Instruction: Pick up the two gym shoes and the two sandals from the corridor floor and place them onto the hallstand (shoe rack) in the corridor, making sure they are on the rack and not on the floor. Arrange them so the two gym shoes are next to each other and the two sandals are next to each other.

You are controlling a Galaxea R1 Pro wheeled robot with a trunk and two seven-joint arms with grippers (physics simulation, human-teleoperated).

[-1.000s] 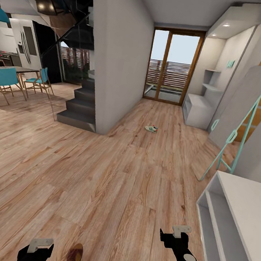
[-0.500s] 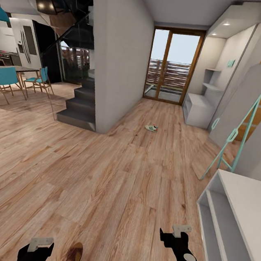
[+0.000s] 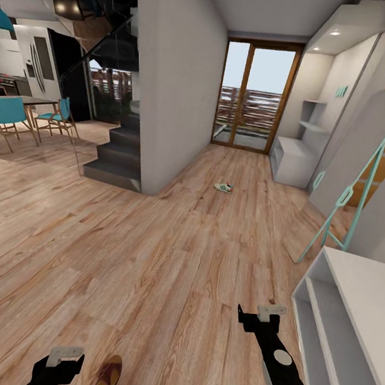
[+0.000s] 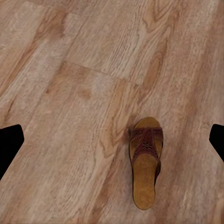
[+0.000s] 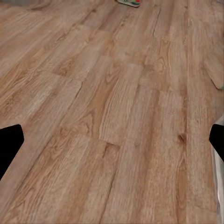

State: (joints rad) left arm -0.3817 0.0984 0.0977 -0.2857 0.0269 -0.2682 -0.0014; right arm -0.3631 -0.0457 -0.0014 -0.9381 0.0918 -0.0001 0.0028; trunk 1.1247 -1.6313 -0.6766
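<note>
One reddish-brown sandal (image 3: pixel 108 378) lies on the wood-plank corridor floor (image 3: pixel 162 274) at the bottom of the head view, just right of my left gripper (image 3: pixel 62 359). The left wrist view looks straight down on that sandal (image 4: pixel 146 161), and the left gripper (image 4: pixel 112 142) stands open above the floor with the sandal off to one side. A white gym shoe (image 3: pixel 224 188) lies far down the corridor; it also sits at the edge of the right wrist view (image 5: pixel 129 2). My right gripper (image 3: pixel 264 314) is open over bare floor. The pale grey hallstand (image 3: pixel 292 160) stands at the far right by the glass door.
A white two-shelf bench (image 3: pixel 347 312) is close on my right, with a tall grey panel on a teal frame (image 3: pixel 363 155) leaning behind it. A grey wall and dark stairs (image 3: pixel 121 152) stand to the left, with a dining table and teal chairs (image 3: pixel 10 115) beyond.
My right arm has reached a little further forward over the floor. The left gripper and the sandal have hardly shifted in the view.
</note>
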